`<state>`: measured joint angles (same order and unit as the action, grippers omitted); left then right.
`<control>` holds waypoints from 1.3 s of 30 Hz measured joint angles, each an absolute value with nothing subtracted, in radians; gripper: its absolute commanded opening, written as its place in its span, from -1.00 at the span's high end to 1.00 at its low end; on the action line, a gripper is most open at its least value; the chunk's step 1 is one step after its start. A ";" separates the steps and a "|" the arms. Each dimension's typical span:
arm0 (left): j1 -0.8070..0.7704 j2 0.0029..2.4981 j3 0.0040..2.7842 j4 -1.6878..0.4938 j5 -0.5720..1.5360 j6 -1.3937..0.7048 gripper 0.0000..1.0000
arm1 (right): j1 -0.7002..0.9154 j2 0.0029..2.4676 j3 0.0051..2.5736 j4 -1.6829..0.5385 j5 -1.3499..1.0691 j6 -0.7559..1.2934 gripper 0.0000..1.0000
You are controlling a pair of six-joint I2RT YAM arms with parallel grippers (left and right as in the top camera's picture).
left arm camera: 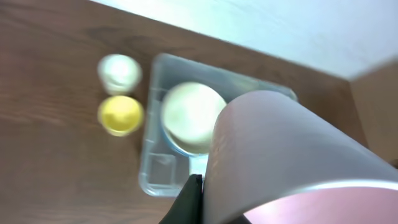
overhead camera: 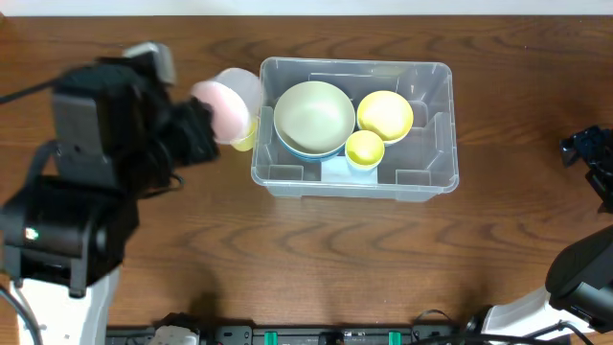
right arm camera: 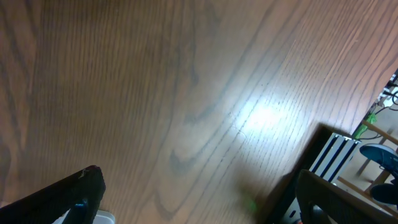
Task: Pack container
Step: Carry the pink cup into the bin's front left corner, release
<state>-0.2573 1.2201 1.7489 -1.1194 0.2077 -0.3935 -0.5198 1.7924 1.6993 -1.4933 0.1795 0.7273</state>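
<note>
At table (overhead camera: 287,268) centre we see container (overhead camera: 278,178) holding bowls (overhead camera: 313,115); just left of it, left gripper (overhead camera: 213,123) pinches pink cup (overhead camera: 222,103); far right, right gripper (right arm camera: 196,205) spread wide above tabletop.

The work surface is a table (overhead camera: 316,259) of dark brown wood, with the grain laid from left to right in the overhead view. Beyond its far edge a narrow pale strip (overhead camera: 383,6) is seen; whether it is wall or floor cannot be told. In the left wrist view a pale area (left arm camera: 280,31) is likewise shown past the table edge, bounded at the right by a tan surface (left arm camera: 380,106). A bright patch of reflected light (right arm camera: 264,117) is seen on the tabletop in the right wrist view. At the right border of that view a light wooden frame (right arm camera: 375,129) and a blue object (right arm camera: 380,155) are visible, both blurred.
</note>
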 measured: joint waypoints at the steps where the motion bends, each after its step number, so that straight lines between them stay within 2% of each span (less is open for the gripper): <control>1: -0.298 1.230 1.749 -1.120 0.205 -0.392 0.88 | -0.520 1.792 1.699 -1.493 0.179 0.727 -0.98; 7: -0.483 1.388 1.747 -1.136 0.148 -0.379 0.88 | -0.520 1.792 1.699 -1.493 0.179 0.727 -0.98; 11: -0.534 1.511 1.744 -1.168 0.095 -0.369 0.88 | -0.520 1.792 1.699 -1.493 0.179 0.727 -0.98; 21: -0.539 1.722 1.741 -1.212 0.025 -0.365 0.88 | -0.520 1.792 1.699 -1.493 0.179 0.727 -0.99; 39: -0.514 1.810 1.729 -1.249 -0.076 -0.369 0.88 | -0.520 1.792 1.699 -1.493 0.179 0.727 -0.99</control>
